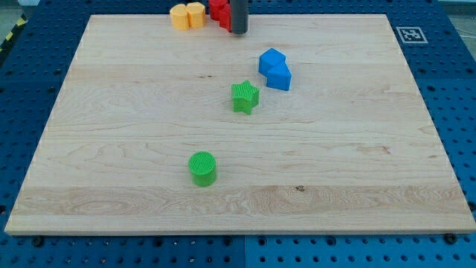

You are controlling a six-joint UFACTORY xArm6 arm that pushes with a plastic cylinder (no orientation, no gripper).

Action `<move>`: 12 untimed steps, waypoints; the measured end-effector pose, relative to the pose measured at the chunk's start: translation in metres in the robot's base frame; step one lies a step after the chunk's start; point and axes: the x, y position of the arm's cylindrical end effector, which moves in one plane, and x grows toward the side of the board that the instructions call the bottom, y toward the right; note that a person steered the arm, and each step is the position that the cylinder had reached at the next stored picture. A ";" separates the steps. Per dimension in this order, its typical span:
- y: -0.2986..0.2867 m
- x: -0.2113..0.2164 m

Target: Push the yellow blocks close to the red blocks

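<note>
Two yellow blocks sit side by side at the view's top edge of the board: one (179,16) to the left and one (195,14) to the right, touching each other. Red blocks (218,11) lie just right of them, partly hidden behind the rod. My tip (238,32) rests on the board at the red blocks' right side, right of the yellow pair. A small gap shows between the right yellow block and the red blocks.
Two blue blocks (274,69) touch each other right of centre. A green star block (245,97) lies just below-left of them. A green cylinder (202,167) stands lower in the view. The wooden board (111,149) lies on a blue pegboard.
</note>
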 end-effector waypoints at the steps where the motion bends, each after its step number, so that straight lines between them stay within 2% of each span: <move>1: 0.000 0.016; 3: -0.012 0.116; 4: -0.058 0.129; 5: -0.128 0.129; 6: -0.199 0.122; 7: -0.236 0.097; 12: -0.226 -0.023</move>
